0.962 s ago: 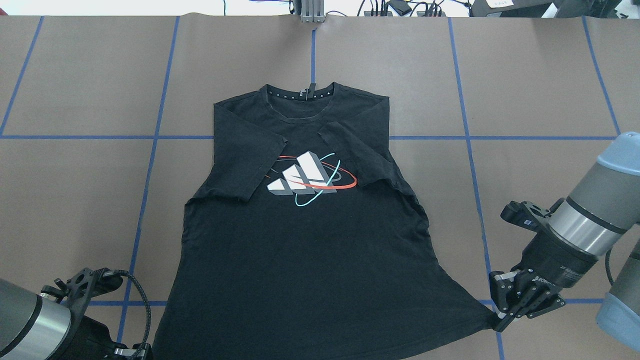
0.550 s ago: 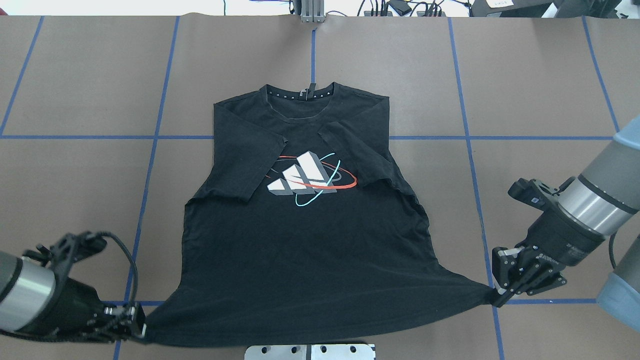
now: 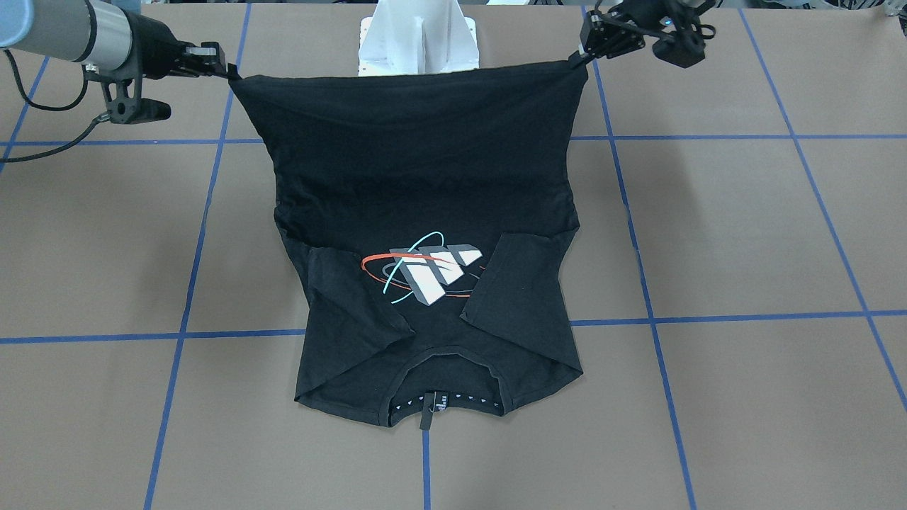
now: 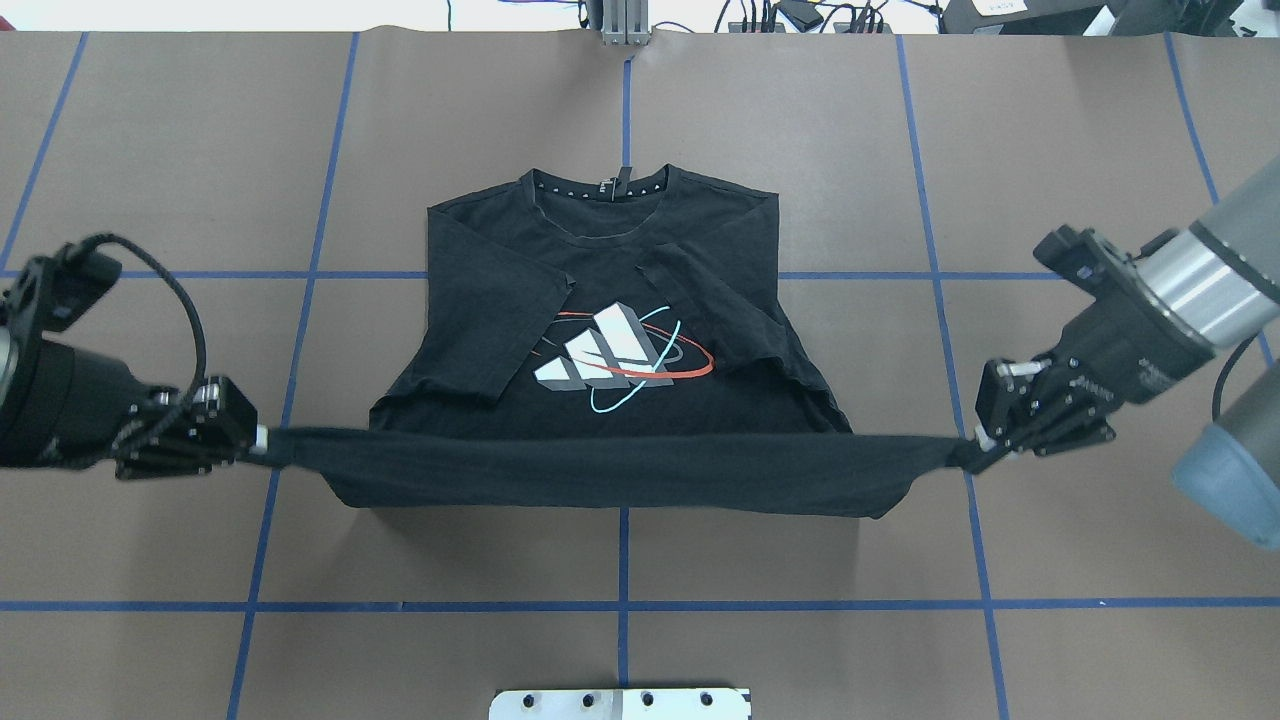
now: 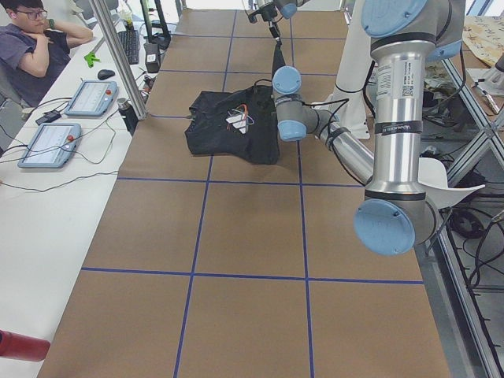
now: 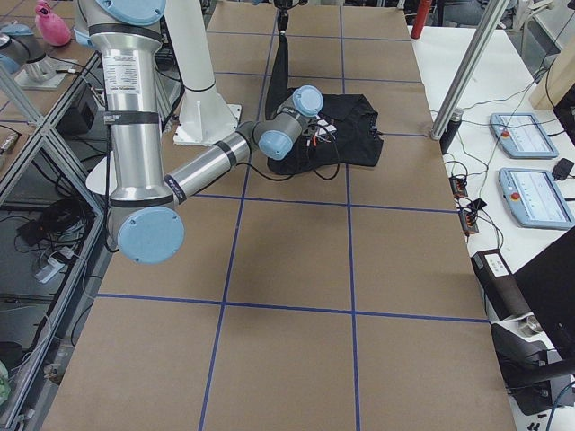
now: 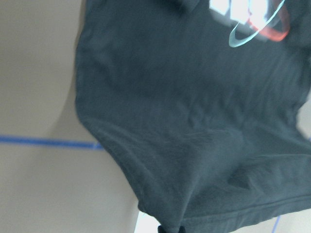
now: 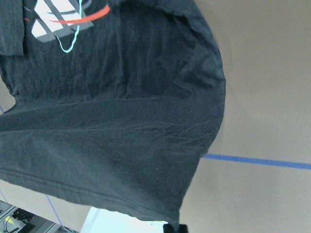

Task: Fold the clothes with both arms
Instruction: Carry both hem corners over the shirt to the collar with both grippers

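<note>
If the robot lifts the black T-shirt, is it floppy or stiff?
Probably floppy: the T-shirt drapes and wrinkles between the left gripper and right gripper. Likely light, since two corner pinches hold its hem up.

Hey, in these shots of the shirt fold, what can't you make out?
Tips of the left tool and right tool: overhead view, buried in the T-shirt hem corners.
Collar label wording: front-facing view, too small.
Chest print: left wrist view, blurred and cut off by the top edge.
</note>
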### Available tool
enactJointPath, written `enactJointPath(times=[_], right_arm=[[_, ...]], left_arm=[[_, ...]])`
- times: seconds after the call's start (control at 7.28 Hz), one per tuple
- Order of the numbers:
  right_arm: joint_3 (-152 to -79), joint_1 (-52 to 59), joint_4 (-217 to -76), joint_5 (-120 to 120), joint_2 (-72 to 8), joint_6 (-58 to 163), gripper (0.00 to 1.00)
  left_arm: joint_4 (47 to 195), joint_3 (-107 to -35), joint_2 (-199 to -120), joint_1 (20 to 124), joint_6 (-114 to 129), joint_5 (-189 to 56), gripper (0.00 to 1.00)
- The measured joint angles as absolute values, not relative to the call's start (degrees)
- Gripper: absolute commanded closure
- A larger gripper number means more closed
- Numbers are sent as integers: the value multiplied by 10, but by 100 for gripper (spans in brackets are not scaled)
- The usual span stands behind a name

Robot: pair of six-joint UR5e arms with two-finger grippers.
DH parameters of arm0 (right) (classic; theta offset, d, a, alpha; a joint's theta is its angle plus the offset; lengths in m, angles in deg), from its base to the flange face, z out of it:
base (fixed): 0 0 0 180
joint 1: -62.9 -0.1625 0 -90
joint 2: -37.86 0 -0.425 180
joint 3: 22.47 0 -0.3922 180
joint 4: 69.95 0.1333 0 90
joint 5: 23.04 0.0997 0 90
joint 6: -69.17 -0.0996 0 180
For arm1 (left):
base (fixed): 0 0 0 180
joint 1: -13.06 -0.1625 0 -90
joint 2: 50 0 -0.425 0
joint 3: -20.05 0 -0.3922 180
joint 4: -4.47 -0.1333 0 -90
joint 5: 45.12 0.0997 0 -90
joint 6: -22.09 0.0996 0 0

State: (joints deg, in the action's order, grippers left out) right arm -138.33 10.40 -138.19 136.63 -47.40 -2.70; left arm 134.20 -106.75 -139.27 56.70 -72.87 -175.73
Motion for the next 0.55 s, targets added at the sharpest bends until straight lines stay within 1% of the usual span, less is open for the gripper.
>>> enactJointPath(times=[0.27, 0.55], right_arm=[[-1323, 59, -1348, 1364, -439, -26, 100], [-1263, 27, -1341, 1353, -389, -26, 100]], left_arm=[[1342, -1010, -1429, 607, -714, -1756, 100], [1343, -946, -1468, 624, -694, -1750, 100]])
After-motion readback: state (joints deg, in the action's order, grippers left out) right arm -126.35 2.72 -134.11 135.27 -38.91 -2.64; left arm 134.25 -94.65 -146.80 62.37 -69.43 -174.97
